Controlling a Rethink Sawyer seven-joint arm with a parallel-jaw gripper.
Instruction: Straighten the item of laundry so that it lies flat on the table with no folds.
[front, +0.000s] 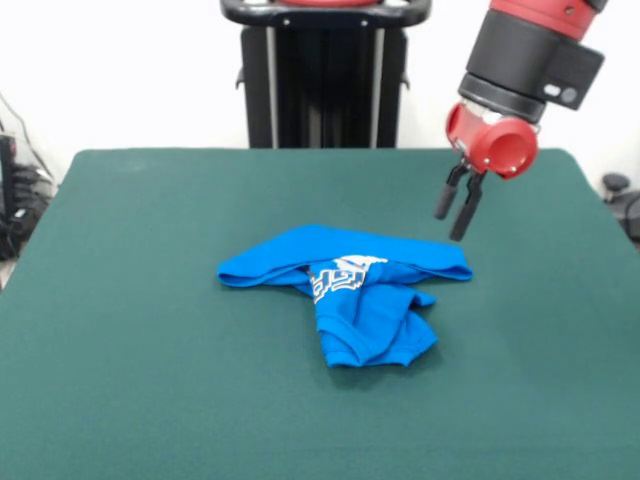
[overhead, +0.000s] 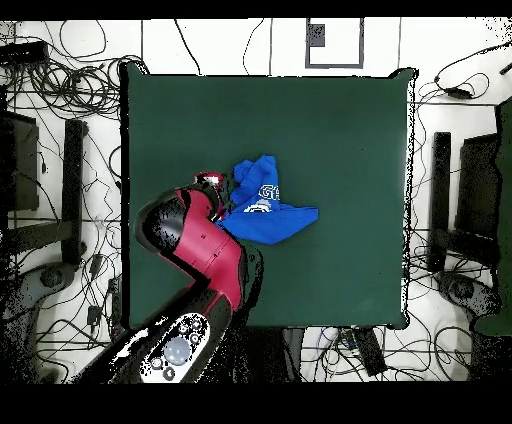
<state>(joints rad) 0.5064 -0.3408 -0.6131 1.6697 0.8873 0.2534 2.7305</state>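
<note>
The item of laundry (front: 350, 285) is a small bright blue garment with white lettering, crumpled and folded over itself near the middle of the dark green table (front: 150, 330). One band of it stretches sideways, and a bunched part hangs toward the front. In the overhead view the item of laundry (overhead: 268, 205) lies just beside the red arm. My gripper (front: 453, 213) hovers above the table a little past the garment's right end, open, with nothing between its two black fingers. In the overhead view the gripper (overhead: 210, 180) shows only partly under the arm.
The red and black arm (overhead: 200, 250) reaches in over one table edge. Black stands and cables (overhead: 60, 200) surround the table on the floor. A black post (front: 322, 75) rises behind the far edge.
</note>
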